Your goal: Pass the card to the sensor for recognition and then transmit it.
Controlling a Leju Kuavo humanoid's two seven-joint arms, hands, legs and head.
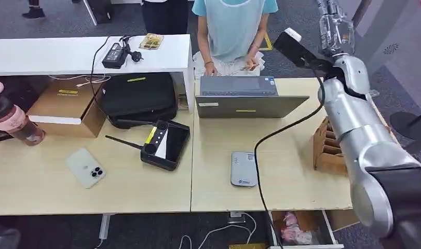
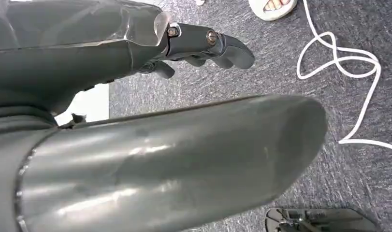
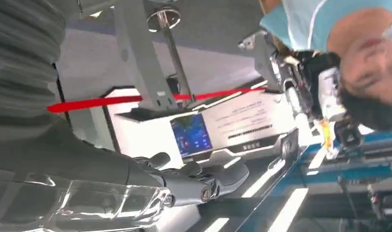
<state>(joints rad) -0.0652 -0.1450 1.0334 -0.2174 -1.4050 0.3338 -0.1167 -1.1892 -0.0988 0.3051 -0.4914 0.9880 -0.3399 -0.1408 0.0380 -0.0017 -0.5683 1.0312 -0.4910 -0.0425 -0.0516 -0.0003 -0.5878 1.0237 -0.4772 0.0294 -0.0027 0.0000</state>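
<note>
The right arm (image 1: 353, 135) holds its robot hand (image 1: 335, 28) high, released and empty, beyond the tabletop's (image 1: 281, 150) far right corner, the left robot hand (image 2: 203, 46) hangs released too, and the card, which I cannot find, is probably thin, stiff and slippery, best pinched at its edges.

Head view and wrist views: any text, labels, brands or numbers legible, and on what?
None can be read.
Laptop: white and yellow stickers, blurred.
Card reader: small blue logo, too small.
Cardboard box: yellow label, illegible.
White kiosk panel: lines of print, blurred.
Kiosk screen: unreadable.
</note>
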